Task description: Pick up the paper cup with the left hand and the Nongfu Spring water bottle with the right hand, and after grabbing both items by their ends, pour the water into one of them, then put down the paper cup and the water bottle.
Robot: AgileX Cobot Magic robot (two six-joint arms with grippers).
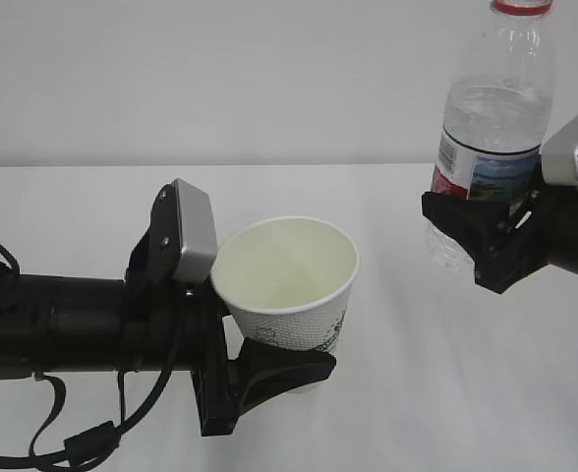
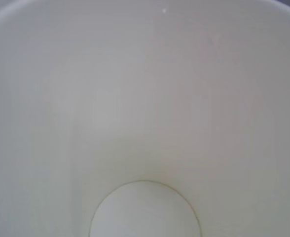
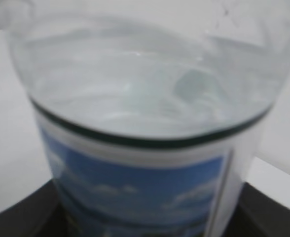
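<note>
Nearest, at 7 o'clock in the exterior view, the left hand (image 1: 269, 379) pinches the cup (image 1: 291, 285) low on its wall between its jaws, holding it above the table (image 1: 387, 393) with the mouth tilted open toward the camera. Farther back, at 2 o'clock, the right hand (image 1: 486, 241) clamps its jaws around the label band of the bottle (image 1: 493, 128), which stands nearly upright, well apart from the cup, with water (image 3: 145, 94) visible above the label.

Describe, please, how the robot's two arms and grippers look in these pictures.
The left hand is a black tubular arm with a grey rectangular plate, black gripper fingers and loose black cables beneath. The right hand is black too, with a light grey plate, black fingers and one black cable.
</note>
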